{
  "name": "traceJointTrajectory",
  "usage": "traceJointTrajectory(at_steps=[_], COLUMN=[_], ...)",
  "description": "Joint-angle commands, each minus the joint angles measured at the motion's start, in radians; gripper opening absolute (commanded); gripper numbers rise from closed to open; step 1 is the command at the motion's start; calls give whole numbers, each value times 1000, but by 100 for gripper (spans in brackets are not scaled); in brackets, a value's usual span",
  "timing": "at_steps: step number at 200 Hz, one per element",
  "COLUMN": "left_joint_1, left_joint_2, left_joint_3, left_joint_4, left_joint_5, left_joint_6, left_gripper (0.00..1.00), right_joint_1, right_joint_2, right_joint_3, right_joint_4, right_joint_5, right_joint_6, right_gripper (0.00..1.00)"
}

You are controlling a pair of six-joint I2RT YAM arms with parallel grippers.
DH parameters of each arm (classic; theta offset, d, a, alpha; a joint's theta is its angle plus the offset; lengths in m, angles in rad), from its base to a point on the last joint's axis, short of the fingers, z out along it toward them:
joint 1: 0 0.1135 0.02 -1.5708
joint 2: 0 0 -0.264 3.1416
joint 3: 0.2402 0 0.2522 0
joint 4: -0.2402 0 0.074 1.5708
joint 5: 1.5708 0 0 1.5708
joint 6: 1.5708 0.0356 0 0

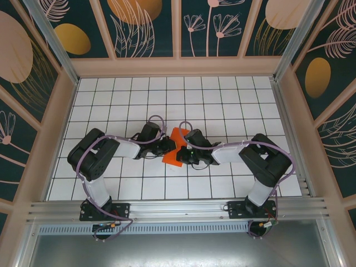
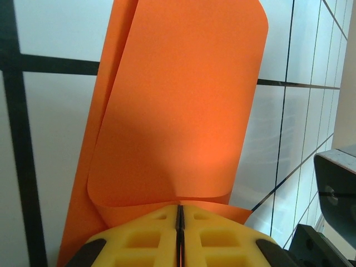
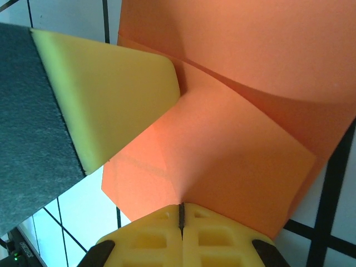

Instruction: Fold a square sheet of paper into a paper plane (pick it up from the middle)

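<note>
The square sheet of paper (image 1: pixel 177 136), bright orange and partly folded, lies between my two grippers on the middle of the tiled table. My left gripper (image 1: pixel 167 147) is shut on it: in the left wrist view the yellow jaws (image 2: pixel 179 207) meet on a curled edge of the sheet (image 2: pixel 178 111). My right gripper (image 1: pixel 186 151) is shut on it too, its yellow jaws (image 3: pixel 181 206) pinching a creased flap of the paper (image 3: pixel 222 150). One yellow finger of the left gripper (image 3: pixel 105 94) presses the sheet from the upper left in the right wrist view.
A white tiled table (image 1: pixel 139 94) stretches out behind and beside the arms, and patterned walls (image 1: pixel 178 33) enclose it. An aluminium rail (image 1: pixel 178 208) runs along the near edge. The right arm's dark body (image 2: pixel 336 189) sits close to the left gripper.
</note>
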Motion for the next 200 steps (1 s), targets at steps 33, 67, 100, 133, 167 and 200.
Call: traceJointTrajectory(at_steps=[33, 67, 100, 133, 167, 200], left_joint_1=[62, 70, 74, 80, 94, 120], left_joint_2=[38, 38, 35, 32, 30, 34], left_joint_3=[7, 13, 25, 43, 47, 48], left_joint_4=[-98, -104, -122, -156, -170, -175], left_joint_5=[-128, -129, -141, -162, -180, -175], left_joint_6=[73, 87, 103, 112, 123, 133], left_gripper=[11, 12, 12, 12, 12, 13], right_joint_1=[-1, -1, -1, -4, -5, -11], right_joint_2=[61, 75, 80, 79, 72, 66], right_joint_3=[-53, -59, -56, -56, -67, -75], right_joint_4=[-130, -128, -141, -155, -157, -159], right_joint_5=[4, -13, -15, -8, -11, -20], right_joint_6=[-31, -44, -58, -65, -70, -86], right_gripper=[0, 0, 0, 0, 0, 0])
